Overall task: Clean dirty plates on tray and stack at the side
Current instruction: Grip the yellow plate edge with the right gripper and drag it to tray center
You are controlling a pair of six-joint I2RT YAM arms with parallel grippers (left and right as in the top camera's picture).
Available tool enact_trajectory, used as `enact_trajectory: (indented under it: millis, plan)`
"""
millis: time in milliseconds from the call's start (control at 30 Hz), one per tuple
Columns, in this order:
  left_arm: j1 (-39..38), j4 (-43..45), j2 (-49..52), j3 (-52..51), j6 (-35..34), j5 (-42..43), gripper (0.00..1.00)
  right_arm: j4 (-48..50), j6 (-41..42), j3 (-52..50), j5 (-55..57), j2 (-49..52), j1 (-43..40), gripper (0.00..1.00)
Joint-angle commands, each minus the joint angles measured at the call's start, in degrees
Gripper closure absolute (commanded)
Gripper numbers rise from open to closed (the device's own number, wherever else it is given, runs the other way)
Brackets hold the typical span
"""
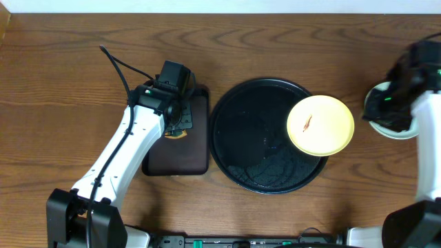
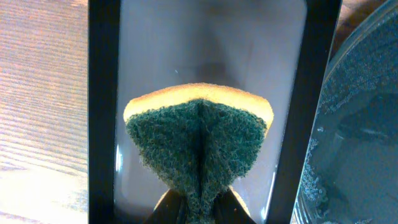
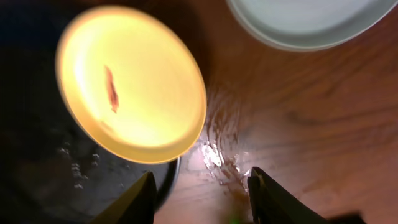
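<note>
The left pincer [image 2: 200, 213] is being shown clamped on a folded sponge [image 2: 199, 143], green scouring face outward and yellow foam behind, over the small rectangular tray [image 2: 102, 112]. Its fingertips are being cut off by the frame's lower edge. The right pincer [image 3: 202, 199] is being held apart, empty, above the wet table [image 3: 311, 124]. Near it, a pale plate [image 1: 386, 129] is being half hidden by the arm and cropped in the wrist view, so whether others lie beneath cannot be told. The yellow plate [image 1: 320, 125], with a brown-red smear [image 1: 308, 122] at its centre, is being carried on the right rim of the round black tray [image 1: 234, 138], overhanging the table.
</note>
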Motion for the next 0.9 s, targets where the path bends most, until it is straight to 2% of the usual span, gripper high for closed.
enact_trajectory:
  millis: [0,133,333,433,667,700,733,867]
  plan:
    - [0.24,-0.26,0.35,-0.26,0.31,-1.27,0.87,2.6,6.45,-7.04,13.75,0.81,5.95,0.53]
    - [0.24,-0.39,0.35,-0.26,0.31,-1.27,0.87,10.91,6.38,-14.64,11.58,0.81,6.36,0.57]
    - [0.24,-0.39,0.35,-0.26,0.31,-1.27,0.87,23.04,5.92,-22.47,8.68,0.81,5.49,0.72]
    - [0.24,-0.39,0.35,-0.26,0.31,-1.27,0.87,30.21,5.31,-26.84,7.87,0.81,5.38,0.74]
    - [0.24,-0.37,0.35,-0.26,0.31,-1.27,0.87,36.17,5.33,-30.88,7.85,0.81,5.38,0.81]
    - [0.24,-0.39,0.35,-0.26,0.31,-1.27,0.87,36.15,5.35,-31.3,7.82,0.81,5.38,0.86]
    - [0.24,-0.39,0.35,-0.26,0.31,-1.27,0.87,36.13,5.35,-31.32,7.76,0.81,5.38,0.99]
    - [0.24,-0.37,0.35,-0.26,0.31,-1.27,0.87,37.13,4.24,-30.67,0.33,0.74,5.42,0.99]
